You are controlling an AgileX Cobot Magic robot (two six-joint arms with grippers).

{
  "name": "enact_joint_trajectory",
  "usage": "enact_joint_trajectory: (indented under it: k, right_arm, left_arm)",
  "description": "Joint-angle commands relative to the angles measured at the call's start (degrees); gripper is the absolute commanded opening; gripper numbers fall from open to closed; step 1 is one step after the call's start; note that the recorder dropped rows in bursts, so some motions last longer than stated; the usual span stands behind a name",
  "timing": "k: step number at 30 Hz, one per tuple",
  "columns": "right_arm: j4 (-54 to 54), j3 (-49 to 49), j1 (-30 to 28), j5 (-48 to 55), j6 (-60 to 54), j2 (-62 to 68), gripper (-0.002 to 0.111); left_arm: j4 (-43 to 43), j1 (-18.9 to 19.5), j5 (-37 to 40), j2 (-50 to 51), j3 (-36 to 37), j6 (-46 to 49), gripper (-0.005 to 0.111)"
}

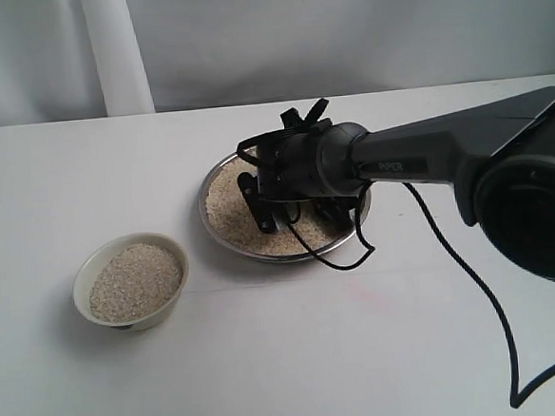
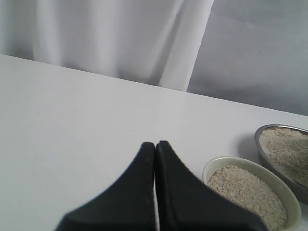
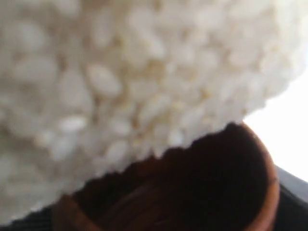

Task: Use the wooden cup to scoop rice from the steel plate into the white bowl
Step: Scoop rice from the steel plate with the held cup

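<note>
Reaching in from the right of the exterior view, the right gripper (image 1: 295,214) is down inside the steel plate (image 1: 252,253), low over the rice (image 1: 228,207). Its wrist camera shows the wooden cup (image 3: 192,192) tipped on its side, dark mouth pressed into a bank of grains (image 3: 120,86). Little of the fingers shows, but the cup sits fixed in front of that camera, so the jaws look closed around it. How much rice is inside cannot be told. The left gripper (image 2: 155,147) hangs above bare table (image 1: 298,359) with its jaws pressed together on nothing; it is out of the exterior view, and its camera sees the white bowl (image 2: 226,160) near it. What the next move turns on is where the bowl (image 1: 81,279) lies from the cup: off to the left of the plate in the exterior view and a little nearer the camera, apart from the plate's rim, with nothing but open table between. The cup probably has to come upright, clear the raised rim, then travel that way. Rice (image 1: 135,280) fills the bowl close to its lip, so a careless pour could spill. A black cable (image 1: 333,259) droops over the plate's near edge and might drag.
</note>
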Motion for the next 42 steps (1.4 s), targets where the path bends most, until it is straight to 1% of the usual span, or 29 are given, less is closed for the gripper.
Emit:
enact_joint_trajectory:
  k: [1, 9, 19, 32, 42]
  right_arm:
    - [5.84, 0.15, 0.08, -5.46, 0.42, 0.57, 0.0]
    - [12.62, 0.15, 0.08, -10.98, 0.42, 0.67, 0.0]
    - [17.16, 0.15, -0.14, -12.68, 0.42, 0.67, 0.0]
    - [25.24, 0.25, -2.03, -16.14, 0.42, 0.67, 0.0]
    - [26.96, 0.25, -2.31, -17.44, -0.39, 2.28, 0.0]
  left_arm:
    - [-0.11, -0.26, -0.19, 0.01, 0.11, -0.13, 0.0]
    - [-0.11, -0.26, -0.19, 0.01, 0.11, -0.13, 0.0]
    - [-0.11, -0.26, -0.19, 0.01, 0.11, -0.13, 0.0]
    - [-0.11, -0.26, -0.19, 0.01, 0.11, -0.13, 0.0]
    - [-0.11, -0.26, -0.19, 0.01, 0.11, -0.13, 0.0]
